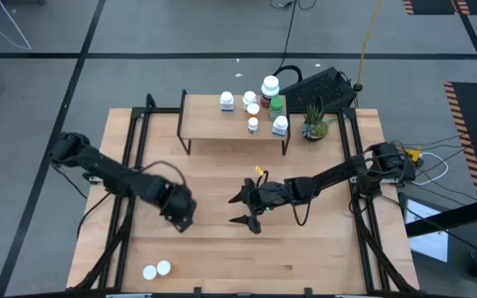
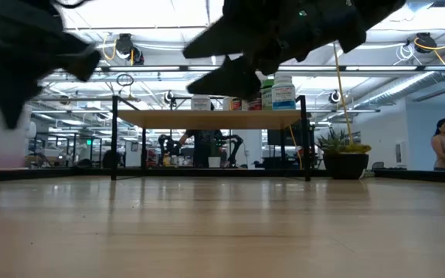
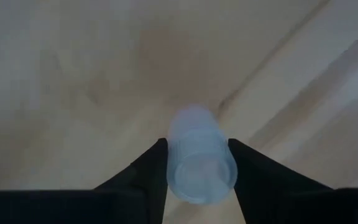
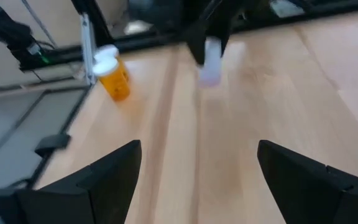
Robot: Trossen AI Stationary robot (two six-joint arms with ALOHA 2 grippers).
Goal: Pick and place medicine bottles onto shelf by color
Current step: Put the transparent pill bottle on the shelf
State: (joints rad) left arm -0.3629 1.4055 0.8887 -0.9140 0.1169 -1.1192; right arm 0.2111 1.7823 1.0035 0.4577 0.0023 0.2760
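We are looking down on the table [image 1: 222,265], with the shelf [image 1: 214,122] standing along its far edge and already carrying a cluster of medicine bottles [image 1: 255,103] toward its right end (beside them, off the shelf, a potted plant [image 1: 314,124] is sitting near the table's far right corner). The right gripper [image 1: 248,209] is hovering near the table's middle with its fingers spread and nothing between them. The left gripper [image 1: 180,217] is hanging just left of it, clamped on a pale bluish bottle [image 3: 197,162], whose smooth round body we judge could be slipping or swivelling in so narrow a pinch. With the grippers this near, a swing toward the shelf is risking a knock. Two orange bottles [image 1: 156,270] are waiting near the front edge.
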